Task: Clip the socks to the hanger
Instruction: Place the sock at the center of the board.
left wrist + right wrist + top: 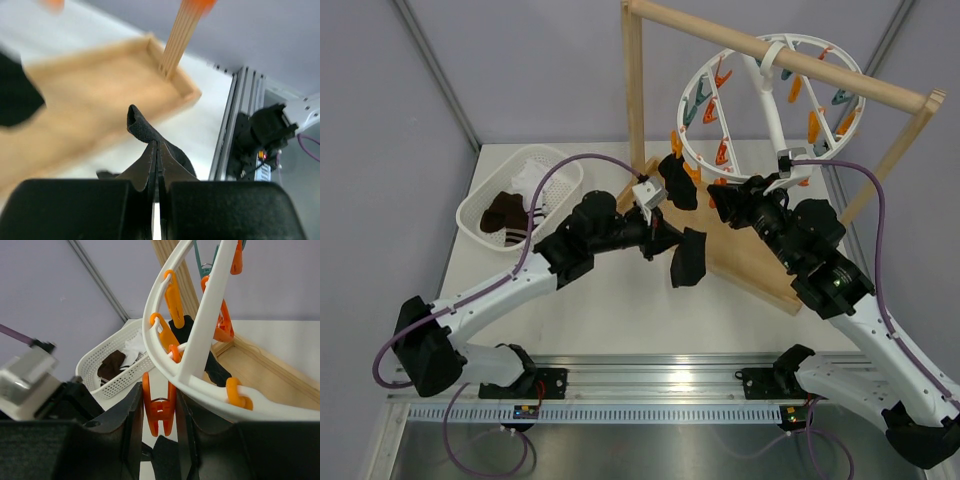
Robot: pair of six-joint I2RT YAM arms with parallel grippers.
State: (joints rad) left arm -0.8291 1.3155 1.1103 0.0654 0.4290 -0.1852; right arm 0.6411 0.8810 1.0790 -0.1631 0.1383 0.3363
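My left gripper [658, 238] is shut on a black sock [688, 258] and holds it above the table, just below the hanger. In the left wrist view its jaws [157, 150] pinch the sock's edge [142, 127]. The hanger [770, 100], a white ring with orange and teal clips, hangs from the wooden bar. A second black sock [677, 182] hangs from a clip at its lower left. My right gripper [718, 203] is at the ring's lower edge. In the right wrist view its fingers [132, 420] press both sides of an orange clip [159, 410], with the held sock [170, 457] right beneath it.
A white mesh basket [480, 215] at the left holds dark brown and white striped socks; it also shows in the right wrist view [120, 385]. The wooden stand's post [633, 90] and base tray [750, 262] stand behind and under the grippers.
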